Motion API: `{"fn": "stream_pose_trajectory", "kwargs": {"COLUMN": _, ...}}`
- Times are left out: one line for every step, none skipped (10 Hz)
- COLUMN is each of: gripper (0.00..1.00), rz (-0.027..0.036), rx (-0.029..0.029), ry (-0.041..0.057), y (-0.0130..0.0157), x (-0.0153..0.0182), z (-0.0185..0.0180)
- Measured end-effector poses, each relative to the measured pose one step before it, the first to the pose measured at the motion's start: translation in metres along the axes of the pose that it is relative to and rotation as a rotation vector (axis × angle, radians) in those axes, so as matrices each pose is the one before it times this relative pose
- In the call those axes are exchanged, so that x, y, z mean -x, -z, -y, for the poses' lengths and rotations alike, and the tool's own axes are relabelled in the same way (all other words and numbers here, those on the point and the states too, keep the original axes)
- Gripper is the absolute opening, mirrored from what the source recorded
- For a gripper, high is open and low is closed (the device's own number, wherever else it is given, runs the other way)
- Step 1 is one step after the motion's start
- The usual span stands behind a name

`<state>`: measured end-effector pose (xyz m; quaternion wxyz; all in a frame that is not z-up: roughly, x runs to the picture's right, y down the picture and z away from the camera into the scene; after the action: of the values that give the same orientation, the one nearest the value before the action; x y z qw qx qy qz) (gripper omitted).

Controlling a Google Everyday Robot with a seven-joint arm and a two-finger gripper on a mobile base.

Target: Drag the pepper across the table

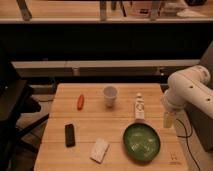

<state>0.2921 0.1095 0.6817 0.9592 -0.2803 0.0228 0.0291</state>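
We count one pepper (80, 101), one cup (110, 96), one bottle (139, 107), one bowl (142, 141), one black block (70, 135), one white packet (99, 149), and one pincer (168, 120) at the right edge of the table (90, 120).

We see a wood table (90, 120) carrying pepper (80, 101), cup (110, 96), bottle (139, 107), green bowl (126, 140), black remote (70, 135) and white packet (99, 149); gripper (169, 120) sits at its right edge.
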Motion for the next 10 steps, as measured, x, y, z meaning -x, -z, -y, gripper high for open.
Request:
{"fn": "stream_pose_trajectory", "kwargs": {"gripper": 0.80, "rz": -0.00002, "rx": -0.00001, "ry": -0.00004, "y": 0.00000, "x": -0.00001, "z": 0.00000}}
{"fn": "stream_pose_trajectory", "kwargs": {"gripper": 0.80, "rz": -0.00028, "rx": -0.00015, "ry": 0.00035, "y": 0.00005, "x": 0.00007, "z": 0.00010}}
{"fn": "stream_pose_trajectory", "kwargs": {"gripper": 0.80, "rz": -0.00739, "rx": -0.00450, "ry": 0.00745, "y": 0.00158, "x": 0.00090, "z": 0.00146}}
{"fn": "stream_pose_trajectory", "kwargs": {"gripper": 0.80, "rz": -0.00915, "rx": -0.01013, "ry": 0.03012, "y": 0.00273, "x": 0.01023, "z": 0.00688}}
{"fn": "stream_pose_trajectory", "kwargs": {"gripper": 0.80, "rz": -0.00718, "rx": -0.00909, "ry": 0.03084, "y": 0.00225, "x": 0.01201, "z": 0.00683}}
{"fn": "stream_pose_trajectory", "kwargs": {"gripper": 0.80, "rz": -0.00683, "rx": -0.00923, "ry": 0.02660, "y": 0.00239, "x": 0.01423, "z": 0.00706}}
{"fn": "stream_pose_trajectory", "kwargs": {"gripper": 0.80, "rz": -0.01348, "rx": -0.00745, "ry": 0.03216, "y": 0.00308, "x": 0.01245, "z": 0.00785}}
{"fn": "stream_pose_trajectory", "kwargs": {"gripper": 0.80, "rz": -0.00469, "rx": -0.00224, "ry": 0.00886, "y": 0.00072, "x": 0.00245, "z": 0.00238}}
{"fn": "stream_pose_trajectory", "kwargs": {"gripper": 0.80, "rz": -0.00587, "rx": -0.00330, "ry": 0.01061, "y": 0.00122, "x": 0.00000, "z": 0.00134}}
{"fn": "stream_pose_trajectory", "kwargs": {"gripper": 0.80, "rz": -0.00540, "rx": -0.00391, "ry": 0.01764, "y": 0.00100, "x": -0.00008, "z": 0.00150}}
